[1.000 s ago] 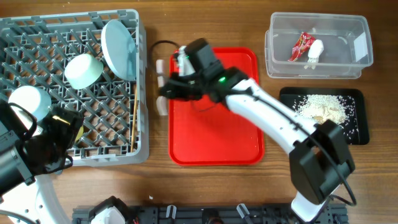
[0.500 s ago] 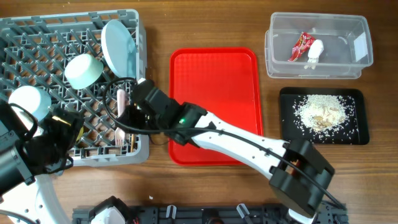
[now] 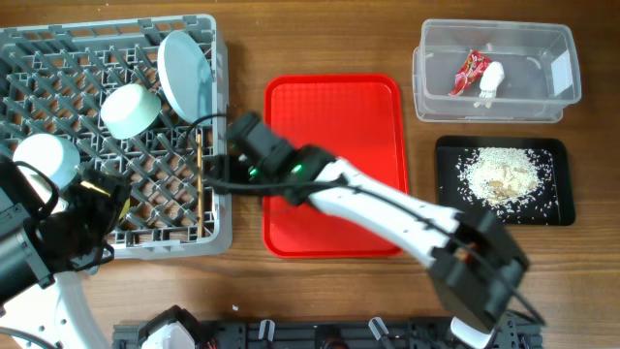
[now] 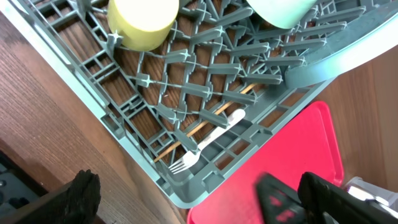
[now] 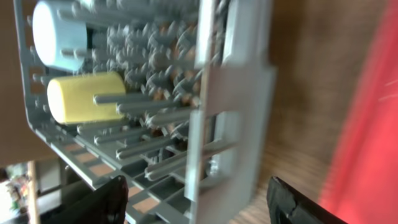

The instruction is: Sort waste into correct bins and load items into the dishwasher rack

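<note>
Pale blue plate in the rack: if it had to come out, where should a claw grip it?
Probably the raised rim, from above. The plate stands on edge, leaning among the pegs of the rack, so its thin upper edge is free to pinch.

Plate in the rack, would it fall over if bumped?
Probably not far: the plate stands on edge among the pegs of the rack, which should catch it. It looks stiff and smooth, so maybe slippery to grab.
</note>
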Robot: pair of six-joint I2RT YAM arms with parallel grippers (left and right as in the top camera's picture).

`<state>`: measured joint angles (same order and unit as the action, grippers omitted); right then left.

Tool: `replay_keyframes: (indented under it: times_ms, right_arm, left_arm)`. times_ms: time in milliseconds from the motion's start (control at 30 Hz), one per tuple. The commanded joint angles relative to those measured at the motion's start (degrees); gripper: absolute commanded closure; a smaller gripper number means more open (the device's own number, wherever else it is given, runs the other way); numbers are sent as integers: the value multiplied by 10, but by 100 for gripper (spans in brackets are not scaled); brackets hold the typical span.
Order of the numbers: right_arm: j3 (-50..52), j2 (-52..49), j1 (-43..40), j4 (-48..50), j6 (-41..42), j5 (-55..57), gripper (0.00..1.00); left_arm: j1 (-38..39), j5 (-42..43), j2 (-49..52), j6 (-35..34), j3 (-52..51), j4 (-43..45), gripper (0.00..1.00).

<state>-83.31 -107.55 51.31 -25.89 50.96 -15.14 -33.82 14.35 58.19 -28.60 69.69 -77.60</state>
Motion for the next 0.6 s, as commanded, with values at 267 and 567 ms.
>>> replay_keyframes:
  times_ms: [267,567]
  right_arm:
    - [-30,309,-170,-363,-118,212,0]
    - [-24,319,-173,-453,-118,238,0]
  left_arm:
    - [-3,-10,0,-2,0,0,0]
    - [-3,-10,0,-2,0,0,0]
